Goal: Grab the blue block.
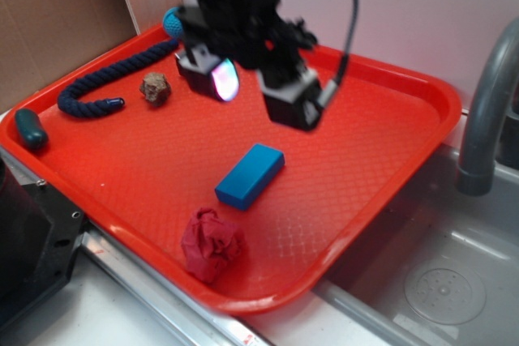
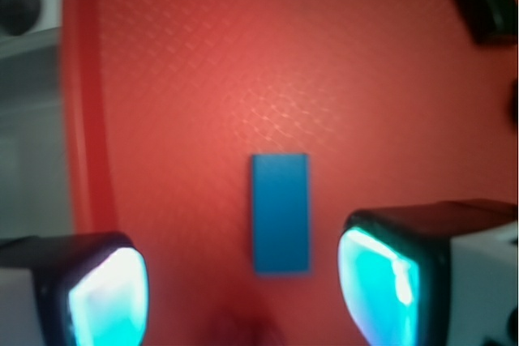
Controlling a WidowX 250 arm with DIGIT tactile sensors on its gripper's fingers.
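Gripper (image 1: 258,91) hangs wide open above the blue block (image 1: 250,175), which lies flat mid-tray (image 1: 389,135). Blur hides exact alignment; descending off-centre, a finger (image 1: 289,96) could perhaps clip and skew the block.

Gripper (image 1: 258,91) jaws spread wide, nothing between them. Arm comes in from top of exterior view, wrist pitched down. Pads (image 2: 109,301) glow cyan-white in wrist view. Black cable loops off wrist.

Black arm, black cable (image 1: 350,14), end effector (image 1: 258,91) with glowing cyan pads (image 2: 378,281).
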